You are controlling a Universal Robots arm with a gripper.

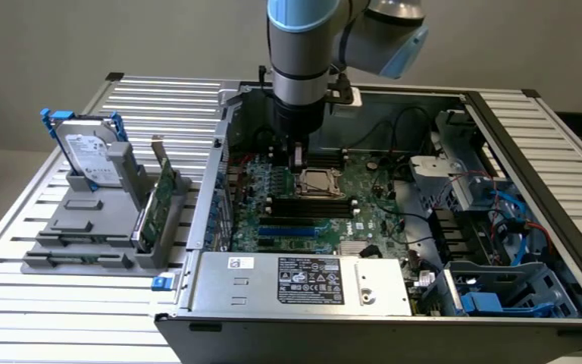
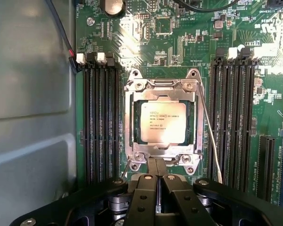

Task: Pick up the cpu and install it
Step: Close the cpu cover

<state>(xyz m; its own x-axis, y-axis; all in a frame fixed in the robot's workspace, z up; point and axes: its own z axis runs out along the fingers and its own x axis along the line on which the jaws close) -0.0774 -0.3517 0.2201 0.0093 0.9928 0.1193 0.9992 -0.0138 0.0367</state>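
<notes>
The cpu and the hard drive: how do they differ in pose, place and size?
The cpu lies flat; the hard drive stands upright. The cpu sits in the motherboard socket inside the case; the hard drive sits in a grey holder outside it. The cpu is far smaller than the hard drive. Both have silvery faces.

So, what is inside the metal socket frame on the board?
The cpu lies flat inside the socket frame, with its silver printed top facing up. It covers the middle of the socket, so whatever lies beneath the chip cannot be seen.
</notes>
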